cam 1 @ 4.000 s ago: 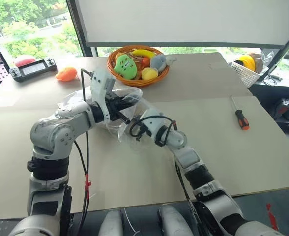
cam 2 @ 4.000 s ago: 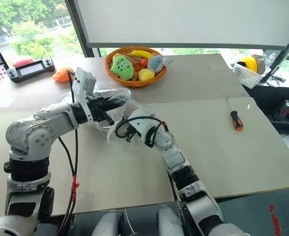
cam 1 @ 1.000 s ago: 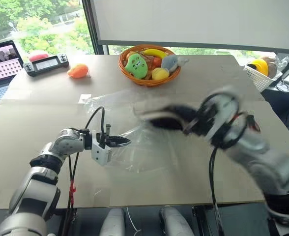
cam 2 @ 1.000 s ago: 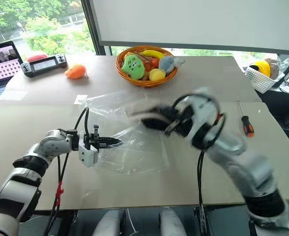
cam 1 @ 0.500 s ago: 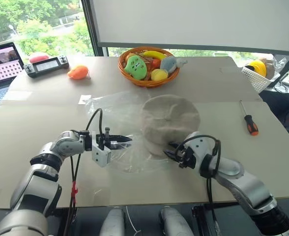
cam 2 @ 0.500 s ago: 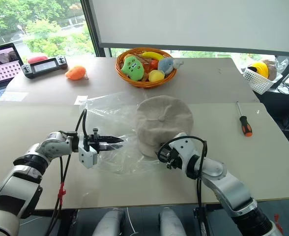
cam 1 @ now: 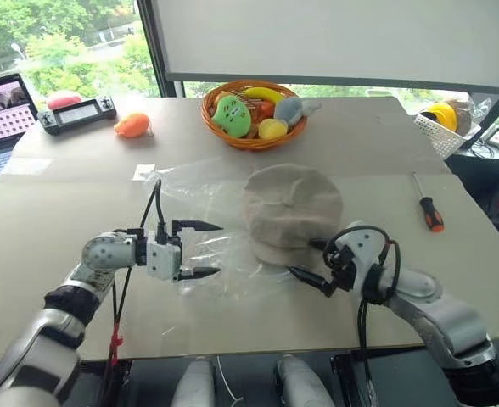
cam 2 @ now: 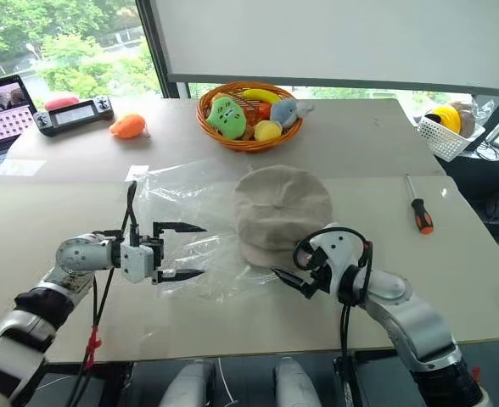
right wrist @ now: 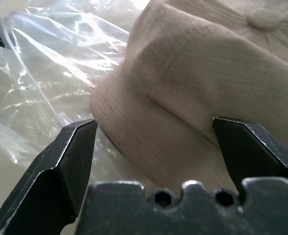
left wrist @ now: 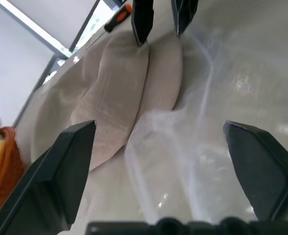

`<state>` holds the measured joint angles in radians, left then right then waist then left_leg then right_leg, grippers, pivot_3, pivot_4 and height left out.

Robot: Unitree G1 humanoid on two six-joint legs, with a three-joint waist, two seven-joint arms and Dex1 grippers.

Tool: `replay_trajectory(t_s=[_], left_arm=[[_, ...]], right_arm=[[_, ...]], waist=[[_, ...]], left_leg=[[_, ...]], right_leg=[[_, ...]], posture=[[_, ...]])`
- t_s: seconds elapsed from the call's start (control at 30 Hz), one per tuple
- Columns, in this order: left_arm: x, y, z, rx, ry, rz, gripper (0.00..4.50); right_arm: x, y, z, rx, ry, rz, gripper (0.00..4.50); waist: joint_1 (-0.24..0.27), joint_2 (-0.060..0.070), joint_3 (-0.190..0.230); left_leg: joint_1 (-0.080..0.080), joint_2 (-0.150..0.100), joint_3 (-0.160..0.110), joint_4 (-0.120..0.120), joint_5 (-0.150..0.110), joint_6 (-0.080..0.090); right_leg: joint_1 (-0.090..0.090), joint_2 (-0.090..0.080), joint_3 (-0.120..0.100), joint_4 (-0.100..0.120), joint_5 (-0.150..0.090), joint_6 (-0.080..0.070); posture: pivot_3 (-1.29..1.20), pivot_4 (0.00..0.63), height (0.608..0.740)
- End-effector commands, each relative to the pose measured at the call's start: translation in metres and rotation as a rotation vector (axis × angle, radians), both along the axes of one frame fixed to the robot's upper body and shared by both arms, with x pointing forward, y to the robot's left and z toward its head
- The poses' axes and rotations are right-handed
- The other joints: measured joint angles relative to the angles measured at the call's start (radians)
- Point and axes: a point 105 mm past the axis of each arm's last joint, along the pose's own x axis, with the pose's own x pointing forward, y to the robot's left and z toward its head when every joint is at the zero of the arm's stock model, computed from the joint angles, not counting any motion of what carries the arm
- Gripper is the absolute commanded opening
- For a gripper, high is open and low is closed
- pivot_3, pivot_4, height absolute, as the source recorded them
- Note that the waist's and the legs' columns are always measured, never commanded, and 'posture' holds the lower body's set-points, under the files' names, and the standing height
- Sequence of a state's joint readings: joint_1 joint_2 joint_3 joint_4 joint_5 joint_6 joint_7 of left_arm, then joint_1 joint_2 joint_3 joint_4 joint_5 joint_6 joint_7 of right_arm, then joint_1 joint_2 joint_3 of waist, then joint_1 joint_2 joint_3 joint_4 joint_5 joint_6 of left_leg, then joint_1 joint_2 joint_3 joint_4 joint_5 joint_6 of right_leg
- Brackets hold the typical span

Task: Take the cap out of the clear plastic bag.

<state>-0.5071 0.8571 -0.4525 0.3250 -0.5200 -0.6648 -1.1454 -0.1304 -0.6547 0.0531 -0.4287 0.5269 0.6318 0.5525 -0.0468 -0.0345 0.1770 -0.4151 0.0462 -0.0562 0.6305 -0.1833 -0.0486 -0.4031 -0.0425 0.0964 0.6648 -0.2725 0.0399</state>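
On the table [cam 1: 385,153] lie one cap [cam 1: 292,208] and, touching its left edge, one clear plastic bag [cam 1: 211,254] — two grippers, left gripper [cam 1: 200,249] and right gripper [cam 1: 313,261], both spread wide, holding nothing

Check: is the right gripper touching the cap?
Touching. In the right wrist view the right gripper stands open, one finger still against the cap; the left eye view shows a fingertip reaching onto its edge.

A wicker basket [cam 1: 248,140] of plush fruit sits at the far edge of the desk [cam 1: 377,153]; an orange-handled screwdriver [cam 1: 428,208] lies right, a controller [cam 1: 78,113] far left.
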Motion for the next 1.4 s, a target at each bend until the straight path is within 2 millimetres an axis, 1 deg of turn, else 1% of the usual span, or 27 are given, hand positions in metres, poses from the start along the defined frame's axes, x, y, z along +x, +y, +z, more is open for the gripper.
replay_trajectory(t_s=[0.03,0.07,0.17,0.2,0.3,0.37,0.43,0.47,0.5,0.53,0.57,0.63,0.67,0.7,0.77,0.87,0.93,1.0,1.2,1.3,1.4], left_arm=[[-0.022,-0.008,0.04,-0.066,0.293,-0.051,4.45],[-0.028,-0.009,0.043,-0.065,0.354,-0.063,4.45],[-0.044,-0.007,0.052,-0.057,0.561,-0.075,4.45],[-0.044,-0.007,0.055,-0.081,0.592,-0.06,4.45],[-0.02,-0.003,0.071,-0.245,0.636,0.082,4.45],[0.027,0.019,0.083,-0.472,0.575,0.358,4.45],[0.052,0.037,0.085,-0.592,0.531,0.536,4.45],[0.066,0.052,0.078,-0.613,0.458,0.686,4.45],[0.079,0.067,0.071,-0.644,0.42,0.832,4.45],[0.087,0.084,0.065,-0.678,0.377,0.971,4.45],[0.091,0.098,0.061,-0.692,0.307,1.077,4.45],[0.092,0.123,0.05,-0.742,0.232,1.248,4.45],[0.091,0.138,0.042,-0.775,0.212,1.343,4.45],[0.09,0.148,0.037,-0.799,0.203,1.405,4.45],[0.084,0.165,0.019,-0.791,0.16,1.528,4.45],[0.079,0.172,0.003,-0.772,0.137,1.588,4.45],[0.077,0.173,-0.005,-0.795,0.168,1.598,4.45],[0.075,0.171,-0.013,-0.797,0.183,1.601,4.45],[0.069,0.173,-0.022,-0.845,0.209,1.617,4.45],[0.067,0.172,-0.024,-0.883,0.221,1.609,4.45],[0.066,0.167,-0.025,-0.874,0.216,1.594,4.45]], right_arm=[[0.002,-0.01,0.031,0.111,-0.063,-0.025,4.5],[0.002,-0.013,0.035,0.139,-0.059,-0.026,4.5],[-0.001,-0.019,0.048,0.208,-0.057,-0.012,4.5],[-0.001,-0.021,0.054,0.229,-0.065,-0.012,4.5],[0.002,-0.032,0.071,0.281,-0.116,-0.057,4.5],[0.009,-0.051,0.082,0.311,-0.181,-0.162,4.5],[0.01,-0.062,0.085,0.317,-0.21,-0.229,4.5],[0.012,-0.071,0.082,0.293,-0.228,-0.297,4.5],[0.013,-0.08,0.08,0.268,-0.247,-0.355,4.5],[0.013,-0.089,0.078,0.241,-0.27,-0.417,4.5],[0.013,-0.098,0.074,0.219,-0.28,-0.478,4.5],[0.012,-0.115,0.065,0.134,-0.305,-0.582,4.5],[0.01,-0.124,0.062,0.104,-0.319,-0.637,4.5],[0.009,-0.129,0.06,0.086,-0.33,-0.67,4.5],[0.005,-0.143,0.055,0.045,-0.353,-0.744,4.5],[0.001,-0.151,0.052,0.056,-0.381,-0.796,4.5],[0.002,-0.155,0.048,0.083,-0.391,-0.818,4.5],[0.003,-0.159,0.04,0.061,-0.398,-0.835,4.5],[0.01,-0.162,0.038,0.075,-0.431,-0.854,4.5],[0.013,-0.163,0.031,0.062,-0.426,-0.857,4.5],[0.014,-0.163,0.029,0.067,-0.421,-0.858,4.5]], waist=[[-0.001,0.0,0.0],[-0.003,0.0,0.0],[-0.001,0.001,0.0],[-0.002,0.001,0.0],[0.002,0.002,0.001],[0.009,0.002,0.001],[0.011,0.001,0.001],[0.01,0.001,0.001],[0.01,0.001,0.001],[0.01,0.001,0.0],[0.01,0.001,0.0],[0.007,0.001,0.0],[0.007,0.001,0.0],[0.007,0.001,0.0],[0.007,0.001,0.0],[0.009,0.001,0.0],[0.009,0.001,0.0],[0.011,0.001,0.0],[0.004,0.001,0.0],[0.002,0.001,0.0],[0.004,0.001,0.0]], left_leg=[[0.001,0.0,0.0,0.0,0.0,0.0],[0.001,0.0,0.0,0.0,0.0,0.0],[0.002,0.0,0.001,0.0,0.0,0.0],[0.002,0.0,0.001,0.0,0.0,0.0],[0.002,0.0,0.001,0.0,0.0,0.0],[0.002,0.0,0.0,0.001,0.0,0.0],[0.002,0.0,0.0,0.002,0.0,0.0],[0.002,0.0,0.0,0.002,0.0,0.0],[0.002,0.0,0.0,0.002,0.0,0.0],[0.001,0.0,0.0,0.002,0.0,0.0],[0.001,-0.001,0.0,0.002,0.0,0.0],[0.0,-0.001,0.0,0.0,0.0,0.0],[0.0,-0.001,0.001,-0.001,0.0,0.0],[0.0,-0.001,0.001,-0.001,0.0,0.0],[0.0,-0.001,0.001,-0.002,0.0,0.0],[0.001,-0.001,0.001,-0.001,0.0,0.0],[0.001,-0.001,0.001,-0.001,0.0,0.0],[0.001,-0.001,0.001,-0.001,0.001,-0.001],[0.002,-0.001,0.001,-0.002,0.001,-0.001],[0.003,-0.001,0.001,-0.002,0.001,-0.001],[0.003,-0.001,0.001,-0.002,0.001,-0.001]], right_leg=[[0.0,0.0,0.0,0.0,-0.001,0.001],[0.001,0.0,0.0,0.0,-0.003,0.005],[0.001,0.0,0.001,0.0,-0.004,0.007],[0.001,0.0,0.0,0.0,-0.004,0.007],[0.001,0.001,0.001,0.0,-0.004,0.007],[0.001,0.001,0.0,0.0,-0.005,0.007],[0.002,0.001,0.0,0.0,-0.005,0.007],[0.002,0.001,0.0,-0.001,-0.005,0.007],[0.002,0.001,0.0,-0.001,-0.004,0.007],[0.002,0.001,0.0,-0.001,-0.004,0.007],[0.001,0.001,0.001,-0.001,-0.004,0.006],[-0.001,0.001,0.001,-0.001,0.0,0.0],[-0.002,0.0,0.001,-0.001,0.0,0.0],[-0.002,0.0,0.001,-0.001,0.0,-0.001],[-0.002,0.0,0.001,-0.001,0.0,-0.001],[-0.001,0.0,0.001,-0.001,0.0,-0.001],[0.0,0.0,0.001,-0.001,0.0,-0.001],[0.0,0.0,0.001,-0.001,0.0,0.0],[0.0,0.0,0.001,-0.001,0.0,-0.001],[0.0,0.0,0.001,-0.001,0.001,-0.001],[0.001,0.0,0.001,-0.001,0.001,-0.001]], posture=[[0.0,0.15,0.735],[0.0,0.15,0.735],[0.0,0.15,0.735],[0.0,0.15,0.735],[0.0,0.15,0.735],[0.0,0.15,0.735],[0.0,0.15,0.735],[0.0,0.15,0.735],[0.0,0.15,0.735],[0.0,0.15,0.735],[0.0,0.15,0.735],[0.0,0.15,0.735],[0.0,0.15,0.735],[0.0,0.15,0.735],[0.0,0.15,0.735],[0.0,0.15,0.735],[0.0,0.15,0.735],[0.0,0.15,0.735],[0.0,0.15,0.735],[0.0,0.15,0.735],[0.0,0.15,0.735]])
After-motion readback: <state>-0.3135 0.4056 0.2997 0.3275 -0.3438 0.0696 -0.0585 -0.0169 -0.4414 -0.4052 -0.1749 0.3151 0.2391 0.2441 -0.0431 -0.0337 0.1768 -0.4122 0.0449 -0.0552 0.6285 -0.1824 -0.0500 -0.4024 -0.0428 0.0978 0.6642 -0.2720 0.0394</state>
